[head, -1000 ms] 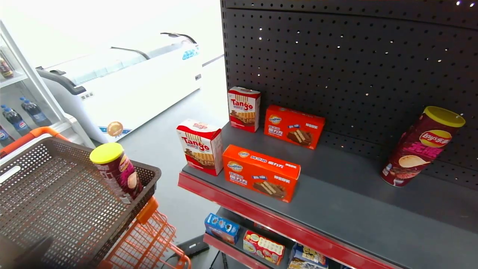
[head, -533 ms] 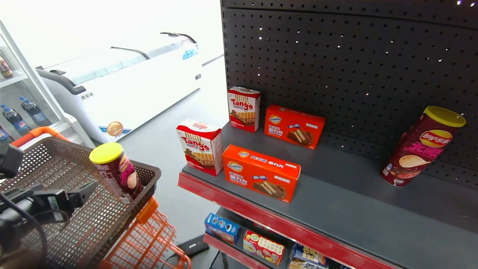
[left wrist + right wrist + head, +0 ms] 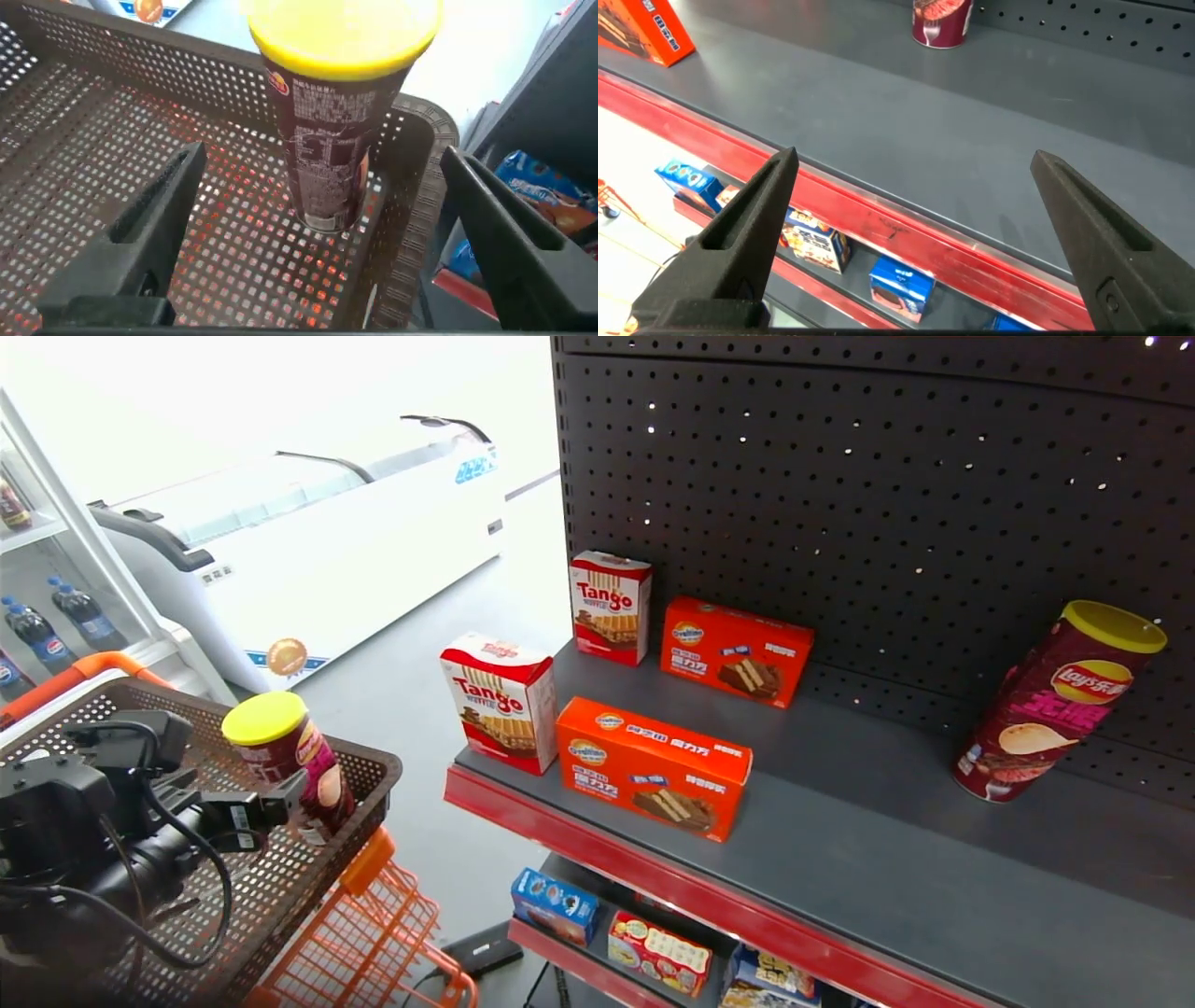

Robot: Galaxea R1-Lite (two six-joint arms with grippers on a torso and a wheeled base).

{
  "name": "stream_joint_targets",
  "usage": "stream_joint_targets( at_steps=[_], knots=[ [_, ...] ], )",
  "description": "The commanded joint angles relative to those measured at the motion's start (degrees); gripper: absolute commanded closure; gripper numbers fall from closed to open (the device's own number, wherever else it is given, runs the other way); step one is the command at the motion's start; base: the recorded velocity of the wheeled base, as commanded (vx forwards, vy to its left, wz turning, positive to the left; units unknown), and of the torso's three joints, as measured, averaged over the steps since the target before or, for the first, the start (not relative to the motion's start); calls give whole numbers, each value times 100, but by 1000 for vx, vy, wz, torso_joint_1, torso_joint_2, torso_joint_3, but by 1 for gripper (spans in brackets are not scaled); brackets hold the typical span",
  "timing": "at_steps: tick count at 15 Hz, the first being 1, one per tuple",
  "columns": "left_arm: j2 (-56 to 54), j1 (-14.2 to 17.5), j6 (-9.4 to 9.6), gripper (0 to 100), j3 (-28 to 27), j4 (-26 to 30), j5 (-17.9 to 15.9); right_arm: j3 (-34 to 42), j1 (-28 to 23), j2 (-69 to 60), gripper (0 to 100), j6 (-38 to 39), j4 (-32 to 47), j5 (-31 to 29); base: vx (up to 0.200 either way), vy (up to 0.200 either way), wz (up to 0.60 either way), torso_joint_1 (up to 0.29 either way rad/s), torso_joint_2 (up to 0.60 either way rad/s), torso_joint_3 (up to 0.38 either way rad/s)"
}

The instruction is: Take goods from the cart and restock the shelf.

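A dark red chips can (image 3: 285, 761) with a yellow lid stands upright in the far right corner of the brown cart basket (image 3: 56, 709). My left gripper (image 3: 245, 795) is open inside the basket, right beside that can. In the left wrist view its fingers (image 3: 159, 215) stand wide on either side of the chips can (image 3: 329, 121) without touching it. The right gripper (image 3: 910, 168) is open and holds nothing, hovering in front of the grey shelf board (image 3: 878, 121). A second chips can (image 3: 1055, 705) stands upright near the pegboard on the shelf (image 3: 887, 859).
Two wafer boxes (image 3: 499, 700) (image 3: 609, 607) and two orange biscuit boxes (image 3: 653, 767) (image 3: 735, 651) stand at the shelf's left end. Bare board lies between them and the second chips can. Lower shelves hold small boxes (image 3: 555, 903). The orange cart frame (image 3: 373, 915) sits under the basket.
The left arm came into view from the lower left and moved across the basket up to the can. The can and the shelf goods have stayed put.
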Motion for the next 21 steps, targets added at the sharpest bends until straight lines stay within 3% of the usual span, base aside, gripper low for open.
stream_joint_targets(
  at_steps=[1, 3, 11, 12, 14, 17, 19, 21],
  knots=[
    [880, -4, 2, 0, -142, -364, -46, 1, 1, 9, 0, -2, 0, 3, 0, 0, 0, 0, 0, 0],
    [1337, -39, 2, 0, -467, -611, -63, 1, 1, 9, 0, -2, 0, 3, 0, 0, 0, 0, 0, 0],
    [2172, -118, 2, 0, -1944, -567, -142, 1, 1, 9, 0, -2, 0, 3, 0, 0, 0, 0, 0, 0],
    [2207, -118, 2, 100, -2032, -549, -248, 1, 1, 9, 0, -2, 0, 3, 0, 0, 0, 0, 0, 0],
    [2189, -136, 37, 100, -2111, -470, -432, 1, 1, 9, 0, -2, 0, 3, 0, 0, 0, 0, 0, 0],
    [1732, -347, 28, 100, -2102, -417, -441, 1, 1, 9, 0, -2, 0, 3, 0, 0, 0, 0, 0, 0],
    [1355, -311, 54, 100, -2119, -285, -441, 1, 1, 9, 0, -2, 0, 3, 0, 0, 0, 0, 0, 0],
    [484, -215, 125, 100, -2260, 550, -494, 1, 1, 9, 0, -2, 0, 3, 0, 0, 0, 0, 0, 0]
  ],
)
